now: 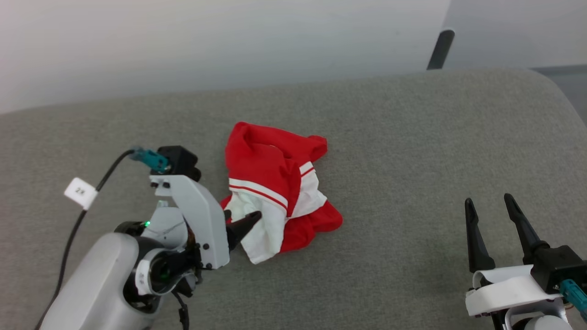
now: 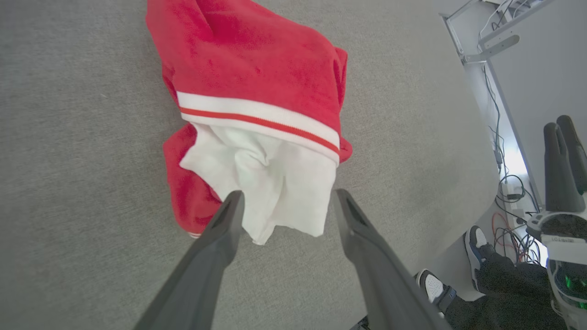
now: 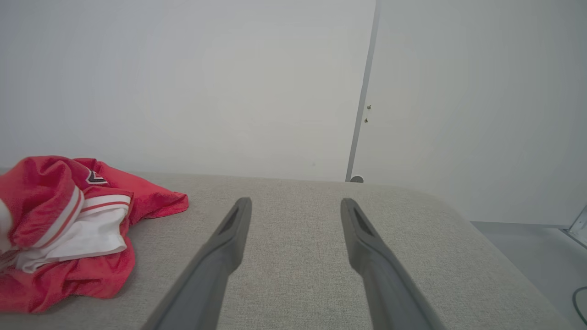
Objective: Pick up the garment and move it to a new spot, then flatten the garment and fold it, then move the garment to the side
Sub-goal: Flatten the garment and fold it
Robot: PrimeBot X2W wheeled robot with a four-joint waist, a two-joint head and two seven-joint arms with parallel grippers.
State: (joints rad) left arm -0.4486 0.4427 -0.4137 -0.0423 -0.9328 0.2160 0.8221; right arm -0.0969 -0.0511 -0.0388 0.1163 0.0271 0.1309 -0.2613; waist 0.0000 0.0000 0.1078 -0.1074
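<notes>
Red and crumpled, the garment (image 1: 275, 183) is heaped on the grey upholstered surface (image 1: 412, 137). Its white sleeve, edged with red-white striped trim, is framed by the widely spread fingertips of the left gripper (image 2: 289, 195). The right gripper (image 1: 490, 200) is held equally wide and empty, well apart from it.

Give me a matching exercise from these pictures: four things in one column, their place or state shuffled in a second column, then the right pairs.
Column one:
1. red jersey
2. left tool
3. right tool
4. white cable tag

Column two:
A. open, over the bare grey surface, apart from the jersey
B. crumpled in a heap
C. open, pointing at the jersey's white fabric
D. marked 2X, on a black cable

Pairs: 1-B, 2-C, 3-A, 4-D.
</notes>
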